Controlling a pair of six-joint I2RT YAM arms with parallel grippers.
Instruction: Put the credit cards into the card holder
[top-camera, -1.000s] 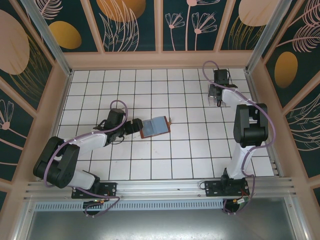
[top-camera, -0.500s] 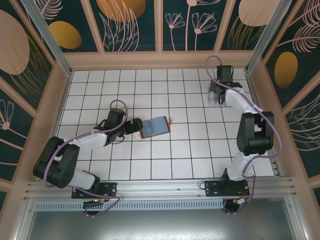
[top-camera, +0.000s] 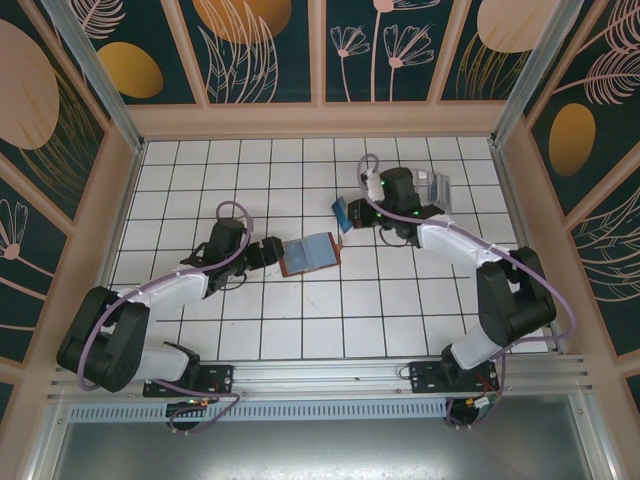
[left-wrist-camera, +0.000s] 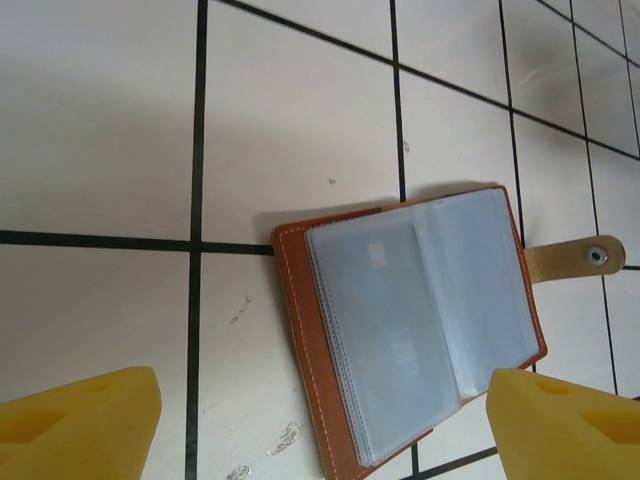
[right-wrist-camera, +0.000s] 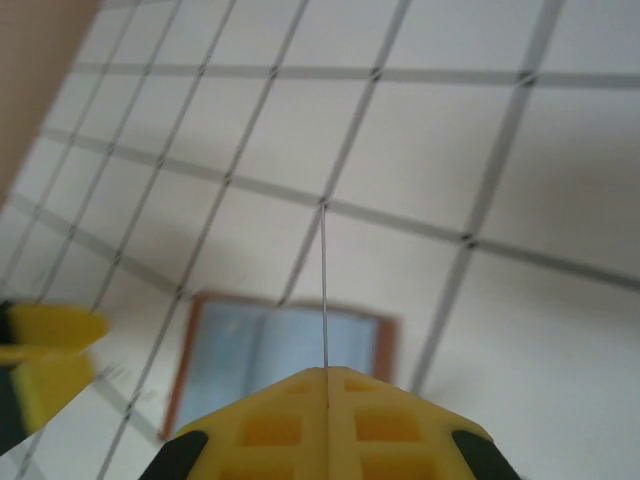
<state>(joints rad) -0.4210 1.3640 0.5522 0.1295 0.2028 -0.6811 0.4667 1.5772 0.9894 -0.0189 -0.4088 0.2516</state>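
The card holder lies open on the white tiles, brown leather with clear blue-grey sleeves; a pale card shows inside the left sleeve. My left gripper is open, its yellow fingertips straddling the holder's near edge. My right gripper is shut on a blue credit card, seen edge-on as a thin line sticking out of the closed tips. It hovers just right of and behind the card holder. A clear plastic rack stands at the back right.
The tiled floor is ringed by low wooden walls at the back and both sides. The holder's snap strap sticks out toward the right arm. My left gripper's yellow fingers show at the left edge of the right wrist view.
The right arm has swung from the back right corner toward the centre, carrying the blue card to just beside the card holder. The left gripper has stayed at the holder.
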